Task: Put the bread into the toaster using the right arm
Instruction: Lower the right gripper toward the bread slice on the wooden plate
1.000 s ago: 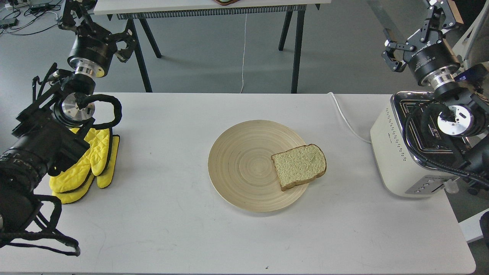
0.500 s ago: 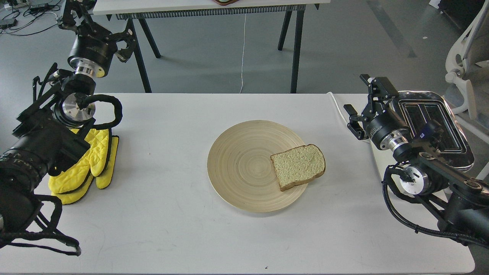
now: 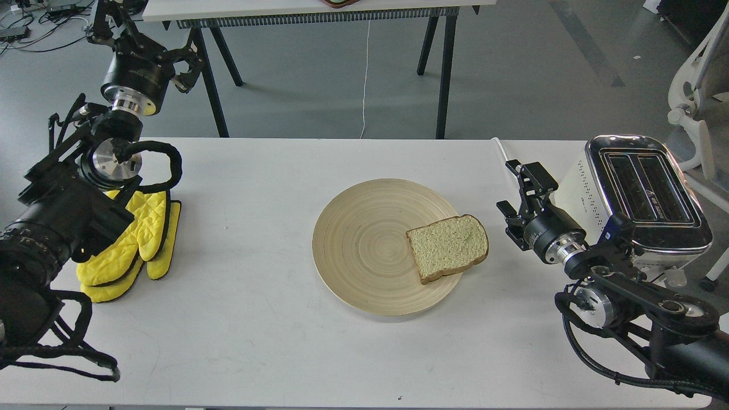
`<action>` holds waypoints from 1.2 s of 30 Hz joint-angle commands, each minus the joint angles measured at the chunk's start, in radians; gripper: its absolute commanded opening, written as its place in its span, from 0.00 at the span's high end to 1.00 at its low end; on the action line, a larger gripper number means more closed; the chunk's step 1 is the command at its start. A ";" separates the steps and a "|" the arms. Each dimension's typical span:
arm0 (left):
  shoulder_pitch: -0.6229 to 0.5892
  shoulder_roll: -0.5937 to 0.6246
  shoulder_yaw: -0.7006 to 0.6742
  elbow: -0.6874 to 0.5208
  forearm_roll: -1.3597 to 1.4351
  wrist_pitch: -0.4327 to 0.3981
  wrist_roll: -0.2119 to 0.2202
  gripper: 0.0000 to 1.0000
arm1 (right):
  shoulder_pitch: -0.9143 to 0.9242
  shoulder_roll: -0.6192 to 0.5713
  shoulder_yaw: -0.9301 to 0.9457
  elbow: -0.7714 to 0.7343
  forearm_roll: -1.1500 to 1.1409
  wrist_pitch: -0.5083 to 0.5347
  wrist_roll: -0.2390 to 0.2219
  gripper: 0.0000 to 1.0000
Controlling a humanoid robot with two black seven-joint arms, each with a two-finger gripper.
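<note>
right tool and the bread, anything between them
Nothing. In the head view only bare white table separates the right tool from the bread.

On the toaster (image 3: 592, 188) there is a small dark mark on the cream side and some pale letters between the two slots, but both are too small to read. No other text is legible.
</note>
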 commanded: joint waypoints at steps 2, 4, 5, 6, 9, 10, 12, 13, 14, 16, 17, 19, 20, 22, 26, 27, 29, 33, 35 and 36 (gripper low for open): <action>0.000 0.000 0.000 0.000 0.000 0.000 0.000 0.00 | -0.022 0.001 -0.030 0.000 0.000 -0.023 -0.002 0.01; 0.000 0.000 0.002 0.000 0.000 0.000 0.000 0.00 | -0.025 0.004 -0.040 0.000 0.000 -0.026 -0.002 0.02; 0.000 0.000 0.002 0.000 0.000 0.000 0.000 0.00 | -0.033 0.009 -0.048 0.000 0.000 -0.030 -0.002 0.02; 0.000 0.000 0.000 0.000 0.000 0.000 0.000 0.00 | -0.040 0.012 -0.051 0.000 0.000 -0.036 -0.002 0.02; 0.000 0.000 0.002 0.000 0.000 0.000 0.000 0.00 | -0.051 0.017 -0.062 0.000 0.000 -0.050 -0.002 0.02; 0.000 0.000 0.002 0.000 0.000 0.000 0.000 0.00 | -0.051 0.017 -0.064 0.000 0.000 -0.050 -0.002 0.02; 0.000 0.000 0.002 0.000 0.000 0.000 0.000 0.00 | -0.060 0.017 -0.067 0.000 0.000 -0.050 -0.002 0.04; 0.000 0.000 0.003 0.000 0.000 0.000 0.000 0.00 | -0.065 0.017 -0.074 0.002 0.000 -0.050 -0.002 0.05; 0.000 0.000 0.002 0.000 0.000 0.000 0.000 0.00 | -0.065 0.018 -0.083 0.002 0.000 -0.050 -0.002 0.06; 0.000 0.000 0.003 0.000 0.000 0.000 0.000 0.00 | -0.065 0.024 -0.102 0.000 0.000 -0.055 -0.002 0.09; 0.000 0.000 0.003 0.000 0.000 0.000 0.000 0.00 | -0.063 0.029 -0.105 -0.001 -0.002 -0.058 -0.002 0.11; 0.000 0.000 0.003 0.000 0.000 0.000 0.000 0.00 | -0.062 0.037 -0.113 -0.001 -0.003 -0.063 -0.002 0.17; 0.000 0.000 0.003 0.000 0.000 0.000 0.000 0.00 | -0.060 0.035 -0.114 0.000 -0.003 -0.063 0.000 0.21; 0.000 0.000 0.003 0.000 0.000 0.000 0.000 0.00 | -0.059 0.035 -0.114 0.000 -0.023 -0.063 -0.002 0.31; 0.000 0.000 0.005 0.000 0.000 0.000 0.000 0.00 | -0.060 0.035 -0.114 0.000 -0.087 -0.063 -0.009 0.52; 0.000 0.000 0.005 0.000 0.000 0.000 0.000 0.00 | -0.062 0.035 -0.116 0.000 -0.098 -0.063 -0.009 0.55; 0.000 0.000 0.005 0.000 0.000 0.000 0.000 0.00 | -0.063 0.035 -0.116 0.000 -0.115 -0.063 -0.009 0.57; 0.000 0.000 0.005 0.000 0.000 0.000 0.000 0.00 | -0.053 0.035 -0.158 -0.001 -0.118 -0.061 -0.011 0.62; 0.000 0.000 0.005 0.000 0.000 0.000 0.000 0.00 | -0.045 0.035 -0.185 -0.003 -0.118 -0.061 -0.011 0.62; 0.000 0.000 0.006 0.000 0.000 0.000 0.000 0.00 | -0.043 0.035 -0.188 -0.004 -0.118 -0.061 -0.011 0.62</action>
